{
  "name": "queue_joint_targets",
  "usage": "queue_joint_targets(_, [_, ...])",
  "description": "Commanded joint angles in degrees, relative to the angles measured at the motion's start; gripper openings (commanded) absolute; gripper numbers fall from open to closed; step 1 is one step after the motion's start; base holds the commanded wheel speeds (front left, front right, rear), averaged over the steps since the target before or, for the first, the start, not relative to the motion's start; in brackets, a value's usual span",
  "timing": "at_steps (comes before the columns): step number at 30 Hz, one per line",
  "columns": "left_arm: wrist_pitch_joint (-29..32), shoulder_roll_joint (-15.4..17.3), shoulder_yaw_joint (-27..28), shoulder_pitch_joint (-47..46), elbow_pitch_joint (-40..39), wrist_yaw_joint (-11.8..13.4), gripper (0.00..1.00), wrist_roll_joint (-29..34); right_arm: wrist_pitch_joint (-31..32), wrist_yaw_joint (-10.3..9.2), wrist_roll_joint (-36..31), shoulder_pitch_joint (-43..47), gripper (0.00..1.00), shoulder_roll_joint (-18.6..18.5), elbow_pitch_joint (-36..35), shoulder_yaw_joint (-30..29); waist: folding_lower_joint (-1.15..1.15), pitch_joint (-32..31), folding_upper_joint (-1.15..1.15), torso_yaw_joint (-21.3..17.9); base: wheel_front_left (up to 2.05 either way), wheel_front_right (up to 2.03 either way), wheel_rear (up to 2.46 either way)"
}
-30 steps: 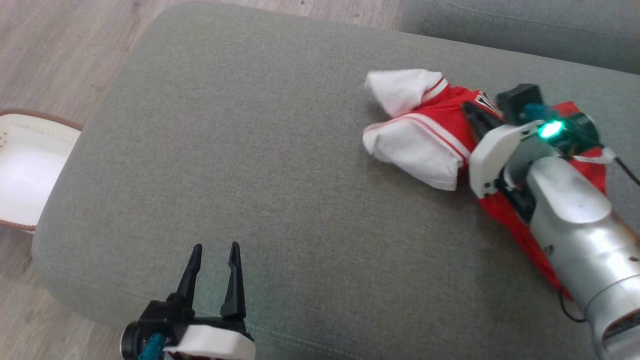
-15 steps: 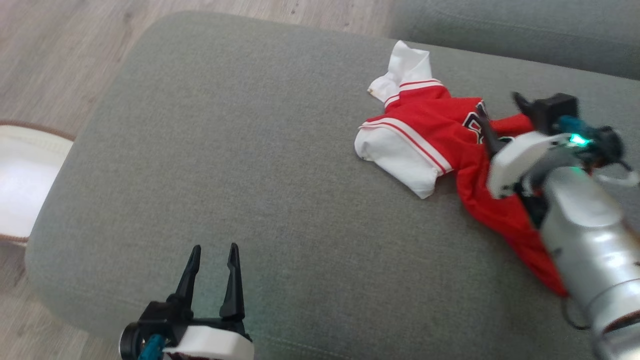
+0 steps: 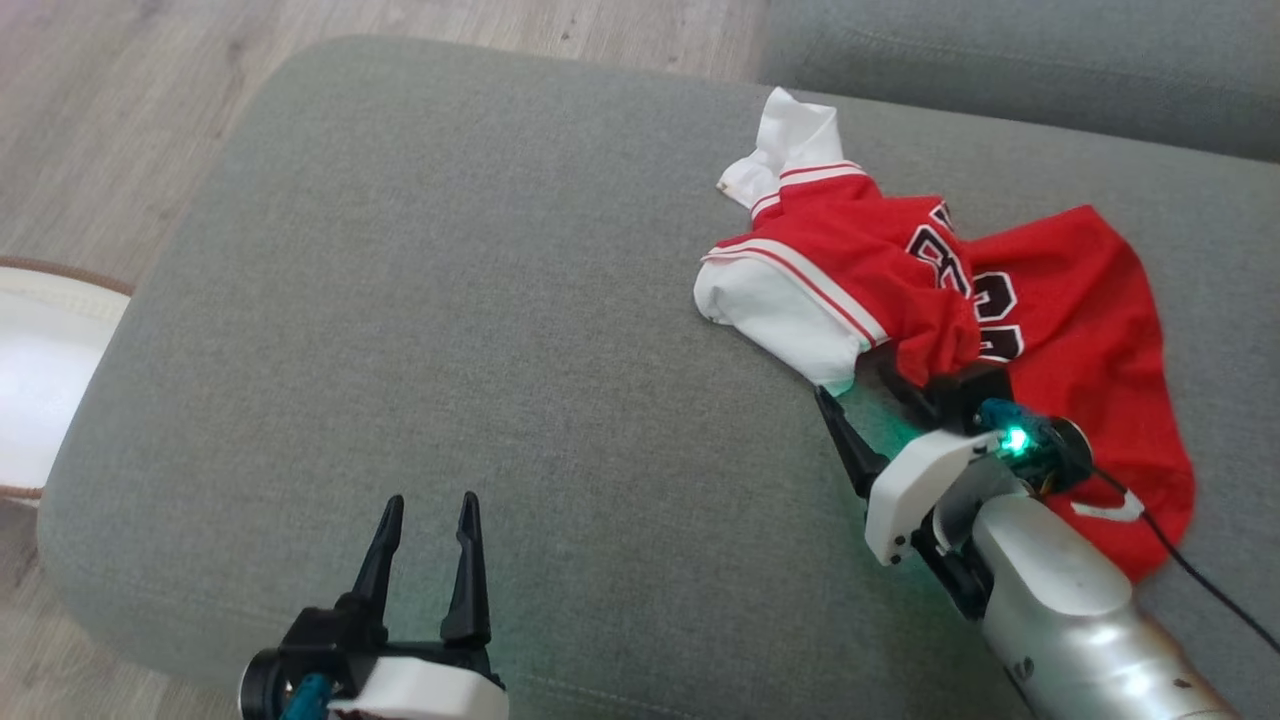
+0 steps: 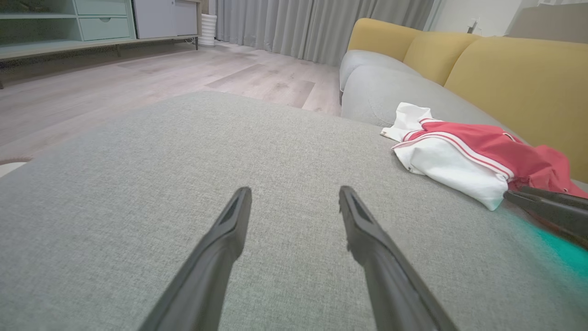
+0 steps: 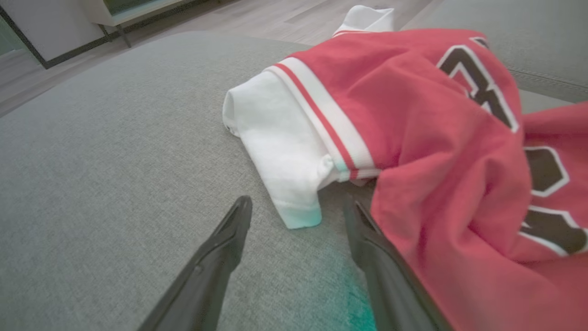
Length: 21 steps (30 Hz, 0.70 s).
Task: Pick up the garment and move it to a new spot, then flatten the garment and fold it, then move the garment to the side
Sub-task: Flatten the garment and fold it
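Nearest the robot, the left gripper sits low over the front edge of the grey cushion, its two dark fingers pointing straight ahead and spread apart with nothing between them. In the left wrist view the same gripper hovers just above bare grey fabric.

Farther in and to the right, the silver right forearm rises from the lower right corner and slants up and leftward, its wrist carrying a green light. The right gripper points toward the garment with its jaws spread and nothing pinched. In the right wrist view, this gripper frames the tip of a white sleeve. One finger is over bare cushion; the other lies along the red hem, and I cannot tell if it touches the cloth.

The garment, a red jersey with white sleeves and dark numerals, lies rumpled on the cushion's far right part, free of both grippers. Beyond it are a grey sofa seat and yellow backrests. A white basket stands on the wooden floor at the left.
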Motion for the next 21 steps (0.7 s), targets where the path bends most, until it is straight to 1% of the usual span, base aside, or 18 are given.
queue_joint_targets(1, [-0.7,-0.14,1.56,-0.94,-1.7,-0.39,1.0,0.66,0.64,0.2,0.75,-1.97,1.0,0.54,-2.1,0.31,0.01,0.51,0.0,0.36,0.0,0.0,0.0])
queue_joint_targets(3, [-0.7,-0.17,1.36,-1.31,-1.6,-0.48,1.0,0.72,1.78,0.2,1.22,-2.3,1.0,0.79,-2.4,-0.24,0.01,0.92,0.0,0.82,0.0,0.0,0.0])
queue_joint_targets(7, [-0.7,-0.25,0.99,-1.95,-1.23,-0.59,1.0,0.75,4.72,0.2,1.69,-3.55,1.0,1.04,-0.77,-1.2,0.01,1.55,0.0,1.96,0.0,0.0,0.0])
queue_joint_targets(10, [-0.7,-0.35,0.87,-2.37,-1.0,-0.48,1.0,0.66,5.27,0.2,2.32,-4.69,1.0,1.54,0.28,-1.57,0.01,1.81,0.0,2.76,0.0,0.0,0.0])
queue_joint_targets(11, [-0.7,-0.38,0.89,-2.49,-0.93,-0.39,1.0,0.63,5.13,0.2,2.58,-5.15,0.93,1.74,0.49,-1.63,0.01,1.87,0.0,2.92,0.0,0.0,0.0])
queue_joint_targets(12, [-0.7,-0.4,0.94,-2.55,-0.9,-0.36,1.0,0.58,5.15,0.2,2.78,-5.54,0.7,1.97,0.74,-1.5,0.01,1.9,0.0,3.05,0.0,0.0,0.0])
queue_joint_targets(13, [-0.7,-0.41,1.01,-2.57,-0.88,-0.36,1.0,0.56,5.07,0.2,3.1,-5.91,0.44,2.23,0.83,-1.27,0.01,1.92,0.0,3.13,0.0,0.0,0.0])
queue_joint_targets(14, [-0.7,-0.42,1.08,-2.58,-0.87,-0.34,1.0,0.55,4.9,0.2,3.45,-6.28,0.29,2.48,0.84,-0.99,0.01,1.92,0.0,3.17,0.0,0.0,0.0])
queue_joint_targets(15, [-0.7,-0.42,1.08,-2.58,-0.87,-0.34,1.0,0.55,4.9,0.2,3.45,-6.28,0.29,2.48,0.84,-0.99,0.01,1.92,0.0,3.17,0.0,0.0,0.0])
queue_joint_targets(16, [-0.7,-0.44,1.15,-2.58,-0.86,-0.3,1.0,0.55,4.98,0.2,3.91,-6.55,0.04,2.75,0.79,-0.45,0.01,1.9,0.0,3.17,0.0,0.0,0.0])
queue_joint_targets(17, [-0.7,-0.45,1.25,-2.55,-0.88,-0.25,1.0,0.54,4.83,0.2,4.61,-6.83,0.0,3.04,0.41,0.06,0.01,1.86,0.0,3.1,0.0,0.0,0.0])
queue_joint_targets(21, [-0.7,-0.44,1.81,-2.24,-0.99,-0.1,1.0,0.54,3.92,0.2,7.34,-8.1,0.0,3.9,-2.58,3.0,0.01,1.22,0.0,2.22,0.0,0.0,0.0])
